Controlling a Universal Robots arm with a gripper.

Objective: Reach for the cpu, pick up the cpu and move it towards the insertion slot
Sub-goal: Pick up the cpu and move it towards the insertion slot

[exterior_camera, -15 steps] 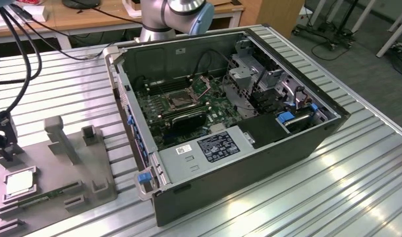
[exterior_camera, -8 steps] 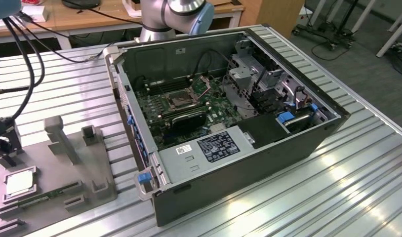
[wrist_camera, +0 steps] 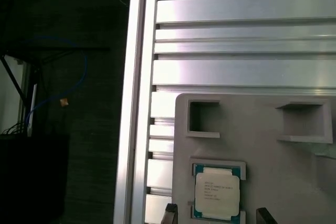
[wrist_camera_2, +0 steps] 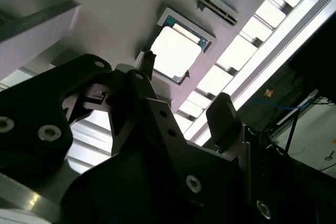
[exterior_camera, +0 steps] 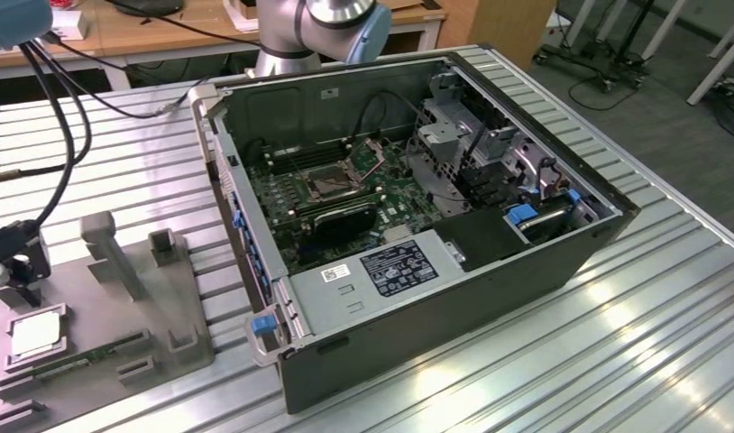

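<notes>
Above the grey tray (exterior_camera: 180,298), my gripper (exterior_camera: 16,278) holds its fingers (wrist_camera: 169,212) wide apart, one on either side of the cpu (wrist_camera: 217,192), which lies seated in its recess. The reach is near complete. Grasp, lift and transfer to the insertion slot (exterior_camera: 331,187) are not yet done.

Arm (exterior_camera: 331,23) extended to exterior view's left; tool (wrist_camera: 216,214) pointing down, fingers (wrist_camera: 169,212) spread, empty.
</notes>
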